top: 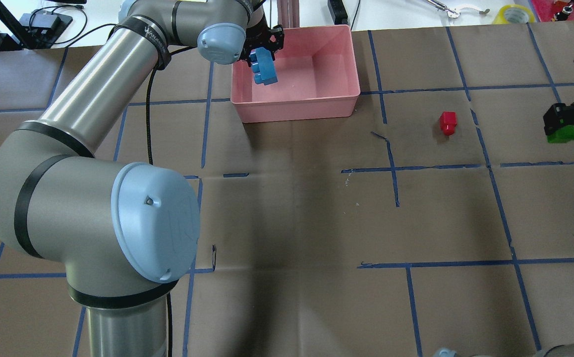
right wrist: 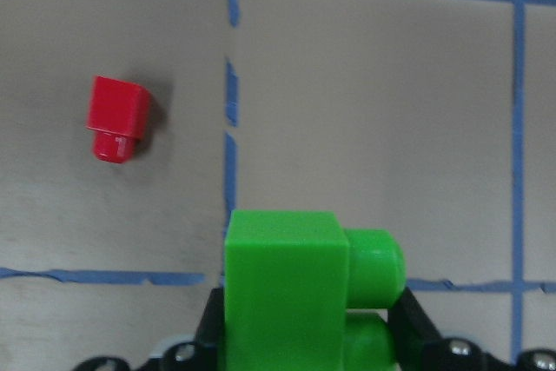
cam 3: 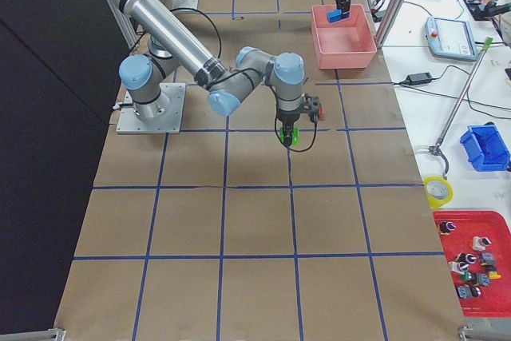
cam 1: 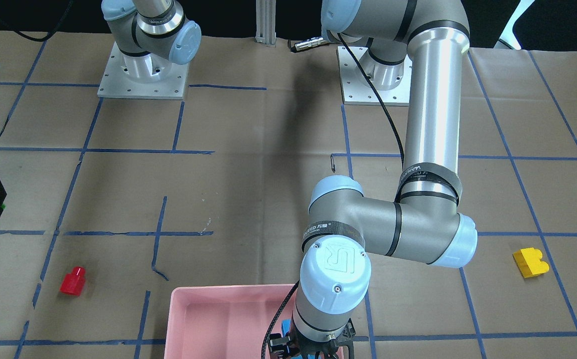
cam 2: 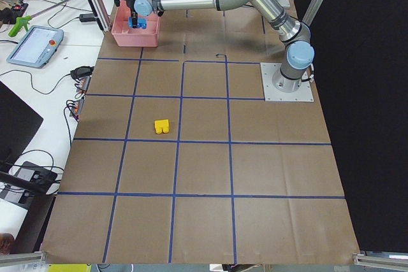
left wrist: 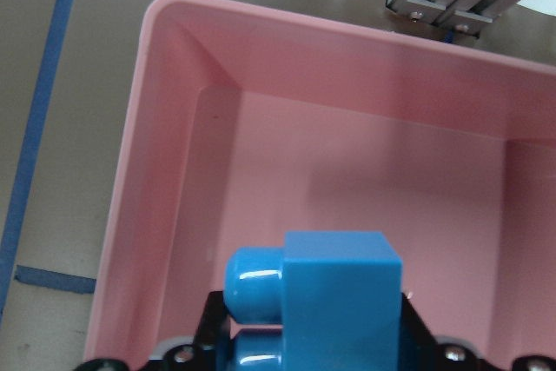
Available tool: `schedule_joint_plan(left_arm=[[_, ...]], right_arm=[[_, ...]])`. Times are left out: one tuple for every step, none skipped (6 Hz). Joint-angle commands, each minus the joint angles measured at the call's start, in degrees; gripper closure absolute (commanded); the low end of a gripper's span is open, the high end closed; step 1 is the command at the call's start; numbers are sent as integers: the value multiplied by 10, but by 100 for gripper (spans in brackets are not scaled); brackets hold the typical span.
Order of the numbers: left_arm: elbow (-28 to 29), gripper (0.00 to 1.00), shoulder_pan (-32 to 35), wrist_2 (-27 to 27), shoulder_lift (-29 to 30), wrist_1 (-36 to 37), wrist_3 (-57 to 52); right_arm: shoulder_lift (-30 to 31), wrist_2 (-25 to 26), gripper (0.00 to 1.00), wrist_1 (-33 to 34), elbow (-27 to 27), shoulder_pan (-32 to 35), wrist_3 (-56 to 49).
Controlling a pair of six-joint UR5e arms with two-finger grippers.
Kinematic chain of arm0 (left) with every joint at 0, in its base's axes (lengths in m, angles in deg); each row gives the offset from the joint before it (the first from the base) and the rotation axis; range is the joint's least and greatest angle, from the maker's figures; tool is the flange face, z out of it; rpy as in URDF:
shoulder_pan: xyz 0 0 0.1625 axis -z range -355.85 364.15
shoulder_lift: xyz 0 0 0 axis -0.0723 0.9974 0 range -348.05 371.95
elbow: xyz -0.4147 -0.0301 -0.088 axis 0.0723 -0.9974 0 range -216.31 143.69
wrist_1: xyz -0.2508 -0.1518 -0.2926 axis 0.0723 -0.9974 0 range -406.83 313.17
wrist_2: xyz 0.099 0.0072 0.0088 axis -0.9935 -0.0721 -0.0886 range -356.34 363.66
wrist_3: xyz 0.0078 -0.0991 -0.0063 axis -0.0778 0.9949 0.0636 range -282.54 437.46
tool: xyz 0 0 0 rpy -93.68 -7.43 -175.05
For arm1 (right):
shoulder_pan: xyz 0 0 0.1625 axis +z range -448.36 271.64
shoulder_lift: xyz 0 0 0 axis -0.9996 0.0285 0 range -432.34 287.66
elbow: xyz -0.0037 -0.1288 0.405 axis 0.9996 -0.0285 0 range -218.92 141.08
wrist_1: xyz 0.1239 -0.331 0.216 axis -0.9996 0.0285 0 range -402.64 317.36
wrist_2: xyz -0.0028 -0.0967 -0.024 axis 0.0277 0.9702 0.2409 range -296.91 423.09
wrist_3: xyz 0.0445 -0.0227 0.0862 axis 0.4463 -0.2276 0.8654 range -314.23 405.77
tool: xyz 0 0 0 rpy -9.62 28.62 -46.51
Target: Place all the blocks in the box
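My left gripper [top: 262,55] is opening and letting go of the longer blue block [top: 263,70] above the left part of the pink box [top: 297,106]. The left wrist view shows the blue block [left wrist: 339,293] over the box's bare floor [left wrist: 365,171]. My right gripper [top: 562,121] is shut on the green block [top: 563,134], held above the table at the far right. The right wrist view shows the green block [right wrist: 295,293] and the small red block [right wrist: 117,116] lying on the paper to its left. The yellow block [cam 1: 530,262] lies alone on the table on the left arm's side.
The table is covered in brown paper with a blue tape grid. The left arm's elbow [top: 93,208] looms large over the near left. Both arm bases [cam 1: 141,70] stand at the robot's side. Cables and tools [top: 455,7] lie beyond the far edge.
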State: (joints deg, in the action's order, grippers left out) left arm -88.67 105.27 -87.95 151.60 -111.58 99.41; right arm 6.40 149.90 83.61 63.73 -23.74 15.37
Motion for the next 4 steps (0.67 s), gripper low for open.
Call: schedule_joint_plan(left_arm=[[8, 2, 0, -7, -22, -22, -8], [7, 2, 0, -4, -64, -76, -13], [2, 2, -6, -2, -116, -140, -44], [-2, 1, -24, -3, -159, -204, -81]], right_arm=[[-3, -88, 91, -15, -35, 86, 21], [-3, -88, 91, -44, -63, 120, 93], [-6, -89, 91, -83, -104, 151, 136], [-24, -93, 91, -105, -136, 181, 185]])
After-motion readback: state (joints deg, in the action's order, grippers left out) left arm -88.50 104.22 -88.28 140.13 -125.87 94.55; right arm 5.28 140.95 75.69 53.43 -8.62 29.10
